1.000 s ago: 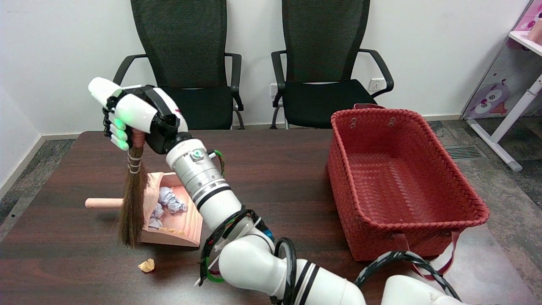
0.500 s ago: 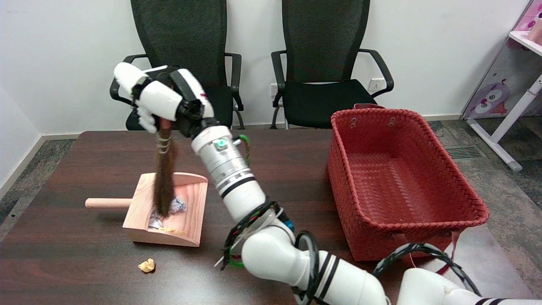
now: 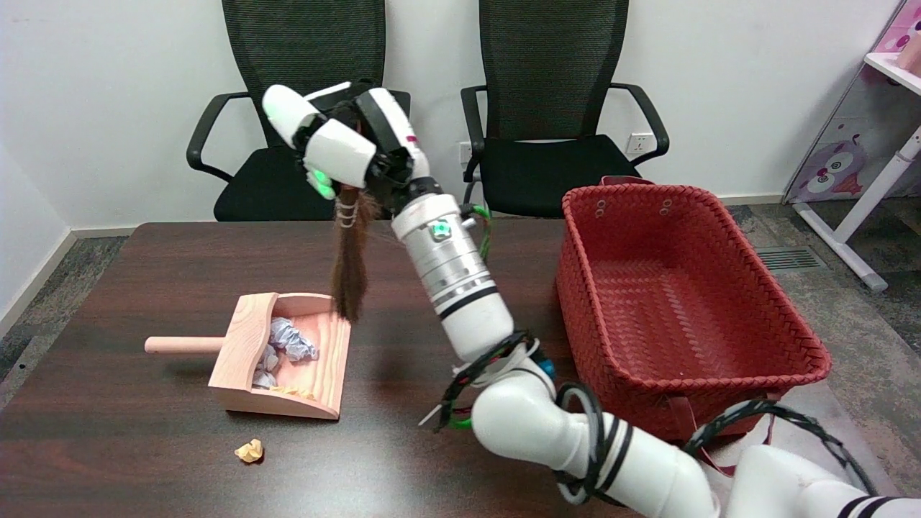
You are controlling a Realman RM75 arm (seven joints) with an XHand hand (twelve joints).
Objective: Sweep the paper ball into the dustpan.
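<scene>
A: Where is the robot hand (image 3: 345,144) now, and what is in it?

B: It is high over the far part of the worktop (image 3: 144,259), with the fingers wrapped around the top of the small broom (image 3: 350,270). The bristles hang down in the air. A second ago the hand was on the left, with the broom over the dustpan (image 3: 288,356); since then it has lifted and travelled to the right, so the bristle tips are now only in front of the pan's far right corner.

A: So what does this mean for the sweeping?

B: I think the sweeping stroke is finished and the arm is carrying the broom away. The broom is not touching anything.

A: And the paper ball?

B: The crumpled pale paper ball (image 3: 288,344) lies inside the dustpan, against the back wall near the handle side. Some small yellowish crumbs lie near the pan's front lip. For this ball the task looks done.

A: Is anything left outside?

B: Yes, one small yellowish paper scrap (image 3: 250,450) lies on the worktop, in front of the pan and apart from it. Maybe it needs one more sweep.

A: The other container?

B: The red woven basket (image 3: 691,237) on the right holds nothing I can see.
</scene>
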